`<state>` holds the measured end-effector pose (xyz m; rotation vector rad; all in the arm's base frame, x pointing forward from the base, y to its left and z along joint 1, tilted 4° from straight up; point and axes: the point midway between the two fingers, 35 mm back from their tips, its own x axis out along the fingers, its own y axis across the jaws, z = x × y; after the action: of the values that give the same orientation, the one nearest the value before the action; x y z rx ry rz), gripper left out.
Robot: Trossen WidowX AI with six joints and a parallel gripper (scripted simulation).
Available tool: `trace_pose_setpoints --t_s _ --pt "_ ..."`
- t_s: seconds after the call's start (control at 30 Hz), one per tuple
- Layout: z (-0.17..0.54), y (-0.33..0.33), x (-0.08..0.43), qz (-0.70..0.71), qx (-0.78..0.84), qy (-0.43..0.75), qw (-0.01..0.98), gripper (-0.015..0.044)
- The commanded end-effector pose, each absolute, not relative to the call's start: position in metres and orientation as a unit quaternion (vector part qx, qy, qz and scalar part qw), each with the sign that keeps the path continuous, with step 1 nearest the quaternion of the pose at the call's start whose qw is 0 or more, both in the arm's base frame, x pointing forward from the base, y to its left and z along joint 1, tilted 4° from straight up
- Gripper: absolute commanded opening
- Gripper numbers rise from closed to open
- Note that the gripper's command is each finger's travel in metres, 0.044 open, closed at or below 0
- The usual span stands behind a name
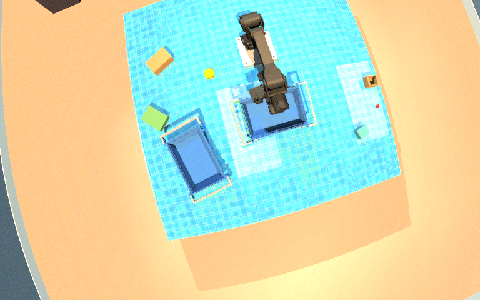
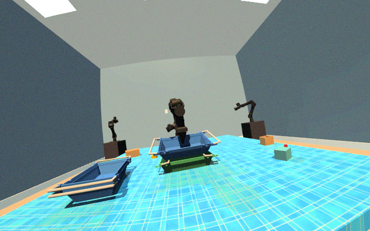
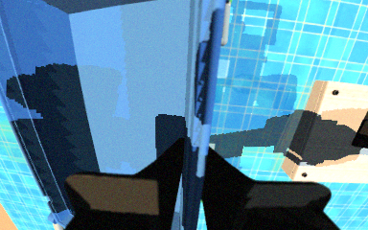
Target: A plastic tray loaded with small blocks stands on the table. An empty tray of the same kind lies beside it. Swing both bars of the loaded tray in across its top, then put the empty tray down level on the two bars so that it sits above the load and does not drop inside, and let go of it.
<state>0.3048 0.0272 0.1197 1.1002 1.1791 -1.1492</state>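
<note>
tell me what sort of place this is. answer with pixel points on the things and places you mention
Probably a robotics lab: a dark arm [image 1: 263, 52] [image 2: 178, 117] bolted to a work table, two more arms on pedestals [image 2: 110, 151] [image 2: 249, 130] behind, and plain walls with ceiling light panels [image 2: 51, 6].

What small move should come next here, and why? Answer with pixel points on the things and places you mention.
Probably lower the blue tray [image 1: 252, 120] [image 2: 185, 150] [image 3: 153, 62] slightly, keeping it level, before letting go: the hand [image 3: 189, 143] is shut on its long wall, and it sits over the green tray [image 2: 188, 163].
</note>
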Motion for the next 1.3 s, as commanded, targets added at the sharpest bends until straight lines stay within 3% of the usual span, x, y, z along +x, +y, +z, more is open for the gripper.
trace_pose_setpoints --t_s 0.0,1.27 --pt "0.114 0.026 0.301 -0.492 0.457 0.504 0.543 0.0000" --pt "0.106 0.025 0.298 -0.492 0.457 0.504 0.543 0.0000"
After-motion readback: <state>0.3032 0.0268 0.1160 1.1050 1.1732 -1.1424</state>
